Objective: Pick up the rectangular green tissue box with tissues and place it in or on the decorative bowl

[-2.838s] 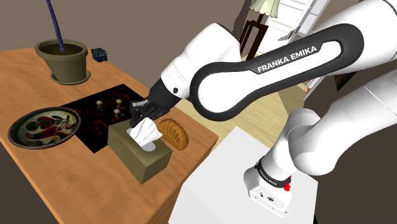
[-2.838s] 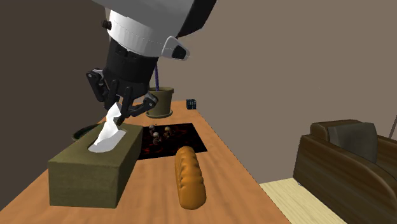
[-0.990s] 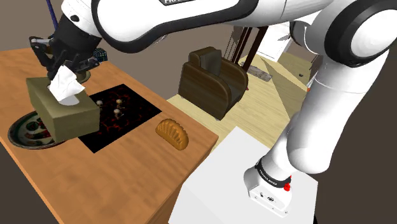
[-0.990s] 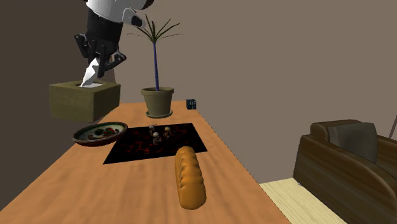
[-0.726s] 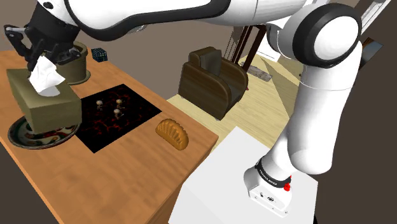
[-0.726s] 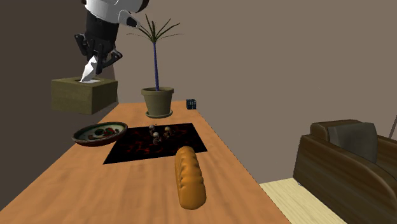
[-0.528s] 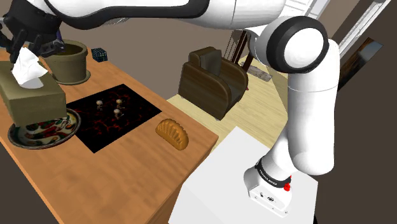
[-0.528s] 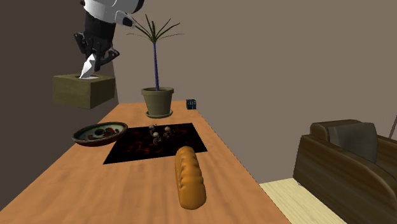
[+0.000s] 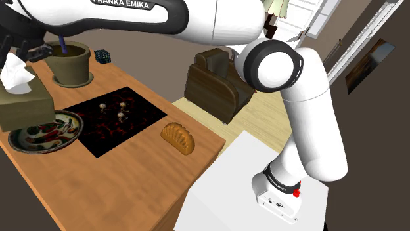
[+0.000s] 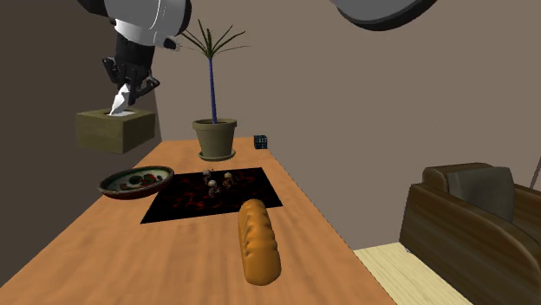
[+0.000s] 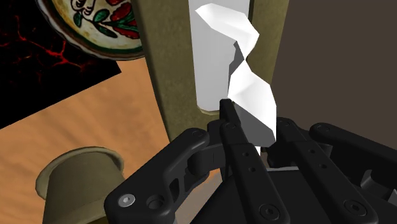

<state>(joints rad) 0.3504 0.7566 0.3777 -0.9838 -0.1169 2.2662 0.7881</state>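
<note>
The wrist view showed the fingers [image 11: 236,137] pinched shut on the white tissue [image 11: 245,83] rising from the olive tissue box [image 11: 167,76], with the decorative bowl [image 11: 95,25] below and off to one side. The second exterior view showed the box hanging high over the desk [image 10: 130,251], up and left of the bowl. In the shoulder view the box covered the bowl's far rim. A potted plant [image 10: 215,139], a black mat [image 10: 221,197] and a bread loaf [image 10: 258,241] stood beyond.
</note>
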